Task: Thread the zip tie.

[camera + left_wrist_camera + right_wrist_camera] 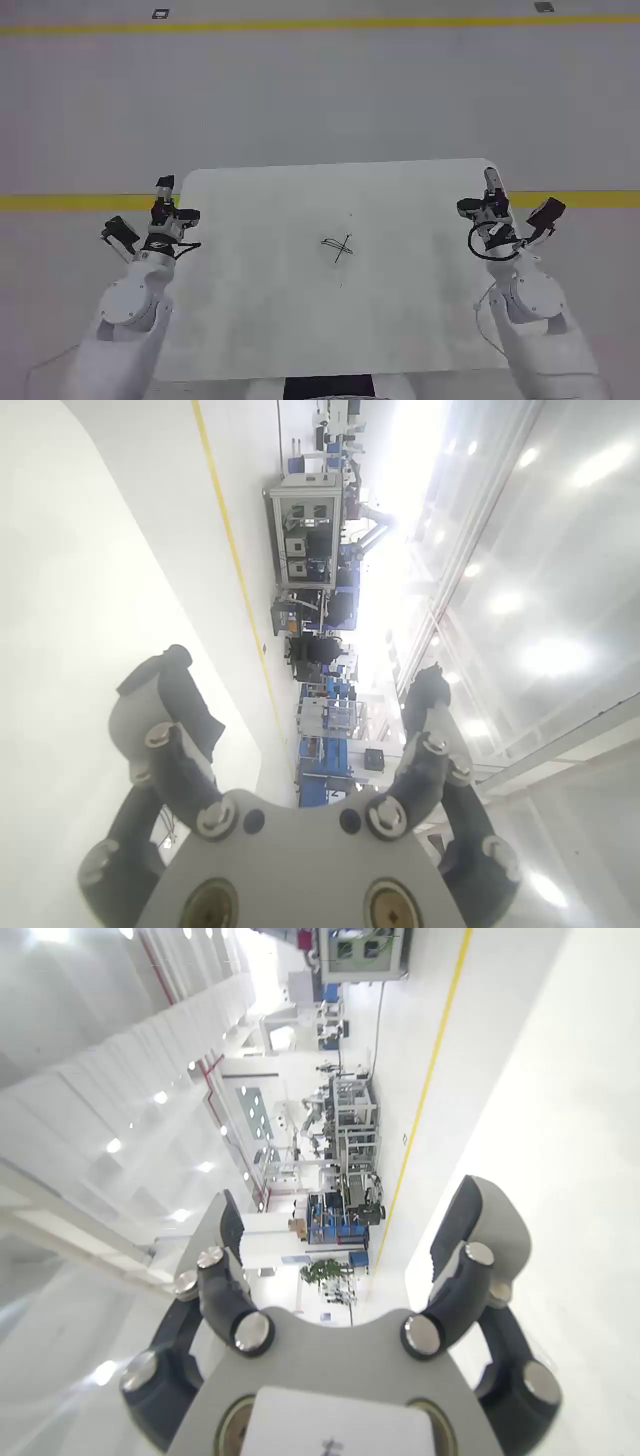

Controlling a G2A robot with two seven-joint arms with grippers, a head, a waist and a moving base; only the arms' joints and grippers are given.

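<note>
Zip tie is seen lying flat near the middle of the white table as thin dark crossed strands, touched by neither arm; head and tail cannot be told apart. Left gripper and right gripper are held spread wide and empty at opposite side edges of the table, well apart from the tie. This pose, with the left arm still and the right arm already moving, leaves the tie unobstructed from above, so threading is not begun and each end must be picked first.

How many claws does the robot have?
2. The left gripper hangs open by the table's left edge; the right gripper hangs open by its right edge.
</note>
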